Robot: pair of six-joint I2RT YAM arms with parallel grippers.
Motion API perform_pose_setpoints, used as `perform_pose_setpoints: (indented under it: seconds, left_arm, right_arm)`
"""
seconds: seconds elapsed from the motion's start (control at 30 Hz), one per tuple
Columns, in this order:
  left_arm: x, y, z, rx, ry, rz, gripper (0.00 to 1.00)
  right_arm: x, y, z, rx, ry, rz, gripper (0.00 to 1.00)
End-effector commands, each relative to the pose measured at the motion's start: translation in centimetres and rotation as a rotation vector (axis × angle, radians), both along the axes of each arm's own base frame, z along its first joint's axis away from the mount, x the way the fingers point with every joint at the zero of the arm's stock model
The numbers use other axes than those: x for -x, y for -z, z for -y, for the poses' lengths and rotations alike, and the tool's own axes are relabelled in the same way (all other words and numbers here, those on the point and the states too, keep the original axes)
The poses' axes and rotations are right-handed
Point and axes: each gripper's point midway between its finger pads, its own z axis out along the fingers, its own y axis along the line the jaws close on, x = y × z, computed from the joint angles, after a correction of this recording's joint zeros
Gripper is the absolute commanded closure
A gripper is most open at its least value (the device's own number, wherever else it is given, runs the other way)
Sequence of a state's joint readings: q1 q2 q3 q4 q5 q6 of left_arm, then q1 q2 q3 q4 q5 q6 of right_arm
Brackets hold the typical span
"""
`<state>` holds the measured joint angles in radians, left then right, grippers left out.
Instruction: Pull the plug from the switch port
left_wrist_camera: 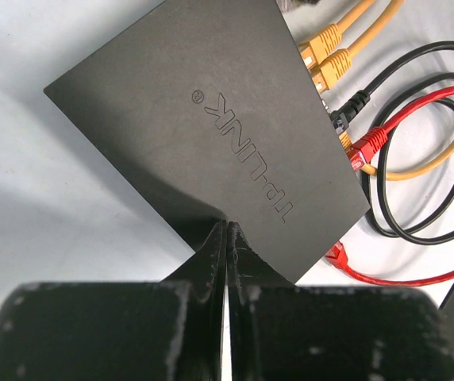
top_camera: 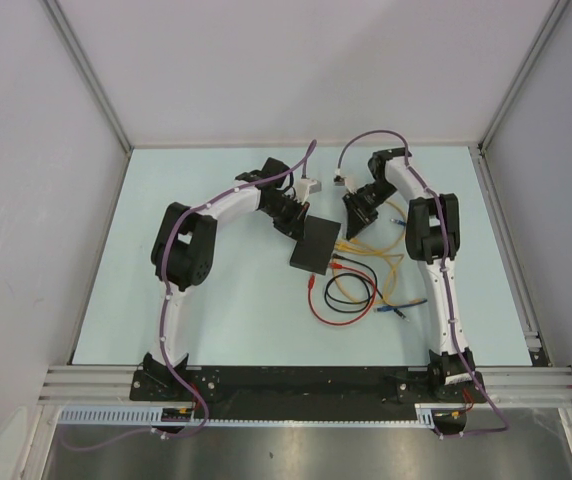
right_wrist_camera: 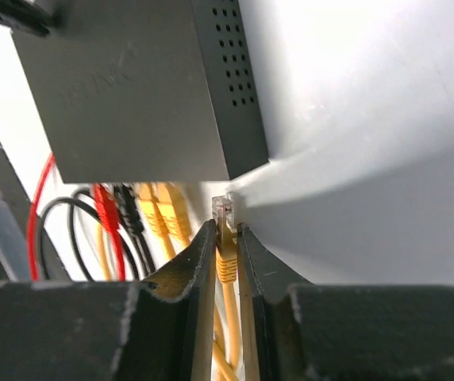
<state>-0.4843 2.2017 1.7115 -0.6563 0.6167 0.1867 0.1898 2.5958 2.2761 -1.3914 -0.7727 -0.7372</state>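
The switch (left_wrist_camera: 211,119), embossed TP-LINK, is hiding its ports. The left end effector (left_wrist_camera: 225,230) is sitting clenched; the right end effector (right_wrist_camera: 225,230) is grasping a yellow plug (right_wrist_camera: 224,210).

Bright, diffuse light; the bench (right_wrist_camera: 386,71) glares near-white in both wrist views, and soft grey shadows spread beside the switch (right_wrist_camera: 132,87).
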Motion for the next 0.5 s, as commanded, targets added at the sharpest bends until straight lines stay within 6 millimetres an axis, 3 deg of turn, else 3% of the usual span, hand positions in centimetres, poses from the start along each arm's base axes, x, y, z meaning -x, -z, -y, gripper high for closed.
perform_pose_setpoints:
  seconds: [0.0, 0.23, 0.27, 0.3, 0.37, 0.4, 0.43, 0.47]
  left_arm:
    - [-0.4, 1.5, -0.2, -0.045, 0.015, 0.024, 0.99]
    - [-0.5, 0.9, 0.0, -0.03, 0.011, 0.028, 0.99]
    - [-0.5, 0.8, 0.0, -0.028, 0.01, 0.026, 0.99]
    - [-0.6, 0.7, 0.0, -0.025, 0.008, 0.025, 0.99]
    - [-0.6, 0.5, 0.0, -0.013, 0.005, 0.017, 1.0]
    - [-0.7, 0.3, 0.1, -0.006, 0.006, 0.017, 1.0]
    - [-0.7, 0.2, 0.2, -0.001, 0.008, 0.017, 1.0]
    - [-0.8, 0.1, 0.2, 0.0, 0.006, 0.02, 1.0]
  right_arm:
    - [1.5, 1.2, 4.5, 0.16, -0.143, 0.014, 1.0]
    - [-1.6, -1.3, 5.4, 0.281, -0.187, 0.25, 1.0]
    - [-2.0, -1.8, 5.6, 0.307, -0.184, 0.284, 0.96]
    - [-3.0, -2.1, 5.9, 0.335, -0.171, 0.348, 0.91]
    - [-2.8, -4.9, 6.1, 0.316, -0.112, 0.413, 0.67]
    - [-4.4, -6.3, 5.9, 0.254, -0.049, 0.496, 0.58]
    - [-3.4, -8.8, 6.3, 0.212, 0.042, 0.522, 0.45]
    - [-3.7, -10.1, 6.6, 0.176, 0.108, 0.552, 0.41]
